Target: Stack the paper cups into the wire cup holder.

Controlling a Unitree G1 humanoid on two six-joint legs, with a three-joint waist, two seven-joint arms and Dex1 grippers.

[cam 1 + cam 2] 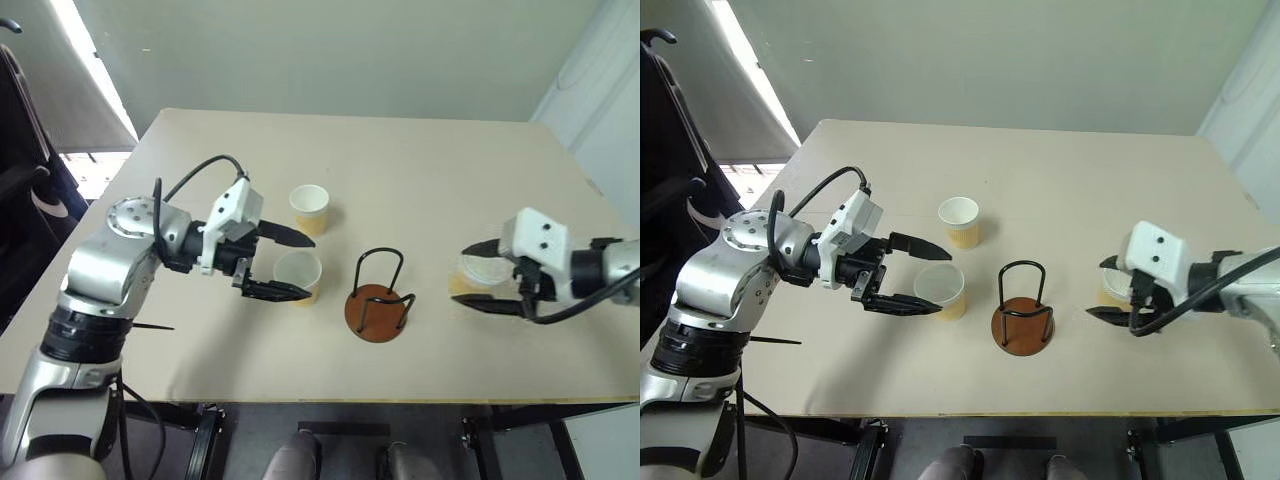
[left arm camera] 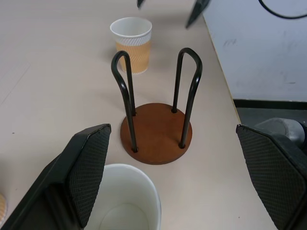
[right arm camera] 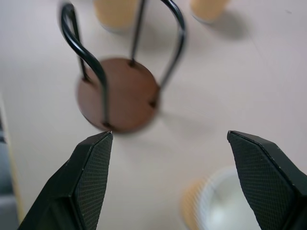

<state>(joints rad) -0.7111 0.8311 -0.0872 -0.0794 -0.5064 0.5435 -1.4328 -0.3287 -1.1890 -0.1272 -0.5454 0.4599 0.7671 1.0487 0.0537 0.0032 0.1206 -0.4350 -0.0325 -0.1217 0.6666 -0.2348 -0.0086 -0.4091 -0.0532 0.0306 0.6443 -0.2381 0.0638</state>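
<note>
So the wire cup holder (image 1: 378, 303) sits empty near the front-middle of the table (image 1: 430, 170), disc base flat, its black loops standing upright with nothing inside them. All three paper cups are still out on the tabletop. One paper cup (image 1: 309, 209) stands upright further back, left of the holder and clear of everything. A second cup (image 1: 297, 275) is just left of the holder, upright, and my left gripper (image 1: 290, 263) is spread wide around it, one finger on the far side and one on the near side, neither clamped on it as far as I can see. Over on the right, the third cup (image 1: 478, 273) stands well apart from the holder, and my right gripper (image 1: 480, 277) hangs over it with its fingers wide too, not gripping it. Between each cup and the holder it's just bare table, nothing blocking.
</note>
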